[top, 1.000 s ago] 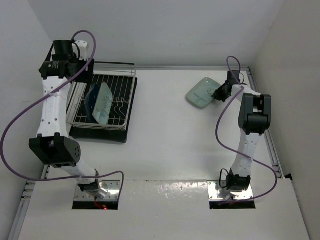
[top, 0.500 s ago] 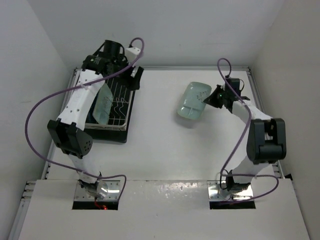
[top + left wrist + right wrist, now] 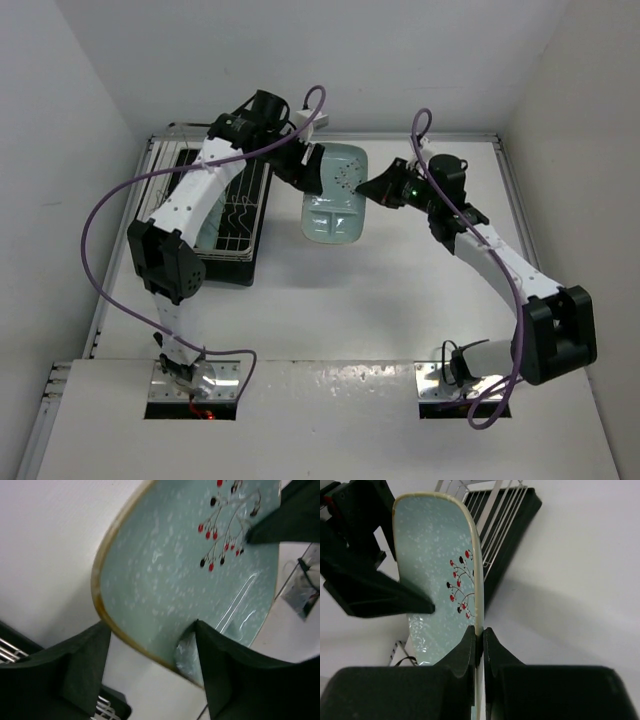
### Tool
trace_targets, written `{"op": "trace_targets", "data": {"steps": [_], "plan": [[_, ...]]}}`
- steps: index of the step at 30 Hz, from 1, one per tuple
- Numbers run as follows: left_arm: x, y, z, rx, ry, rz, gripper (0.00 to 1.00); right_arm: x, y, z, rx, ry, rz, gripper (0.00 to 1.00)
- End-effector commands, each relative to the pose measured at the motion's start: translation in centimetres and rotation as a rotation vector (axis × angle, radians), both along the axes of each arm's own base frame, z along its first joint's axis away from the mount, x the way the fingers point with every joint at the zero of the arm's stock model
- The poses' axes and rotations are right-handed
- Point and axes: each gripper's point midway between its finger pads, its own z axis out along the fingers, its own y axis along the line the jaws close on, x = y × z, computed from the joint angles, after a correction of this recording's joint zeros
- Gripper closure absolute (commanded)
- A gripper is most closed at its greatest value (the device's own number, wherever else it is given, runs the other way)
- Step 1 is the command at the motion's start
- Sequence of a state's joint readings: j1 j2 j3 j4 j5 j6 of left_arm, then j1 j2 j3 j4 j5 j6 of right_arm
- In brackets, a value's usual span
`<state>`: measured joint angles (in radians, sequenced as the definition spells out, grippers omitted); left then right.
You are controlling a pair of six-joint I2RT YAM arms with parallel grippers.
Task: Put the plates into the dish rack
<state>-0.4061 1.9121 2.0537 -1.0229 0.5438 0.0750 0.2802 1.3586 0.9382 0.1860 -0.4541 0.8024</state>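
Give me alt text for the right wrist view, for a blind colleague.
The right tool pinches the rim of a pale mint-green speckled plate with a red berry sprig, held on edge above the white table. The left tool, open, straddles its left side, and the silver wire dish rack on a black tray lies behind.

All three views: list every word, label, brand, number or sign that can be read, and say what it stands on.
None: no word, label, brand, number or sign can be read in any view.
mint-green plate: only a painted sprig of red and black berries and pale speckles, no letters.
dish rack: bare wire, no marking to be seen.
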Motion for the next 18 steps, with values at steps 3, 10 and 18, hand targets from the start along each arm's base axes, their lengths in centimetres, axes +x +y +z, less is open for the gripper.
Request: {"op": "trace_targets", "data": {"steps": [3,10,18], "plan": [[-0.4,-0.4,1.4,-0.062,-0.01,-0.013,0.6,-0.6,2.6,7.4,0.164,-0.205,0.085,1.0],[-0.1,2.1,1.3,-0.017,-0.023,0.068,1.0,0.3,3.7,6.8,0.215,-0.163,0.089,1.0],[2.7,11.0,7.2,0.127,-0.247,0.408,1.0,0.7,5.1,5.6,0.194,-0.066,0.121,0.21]]}}
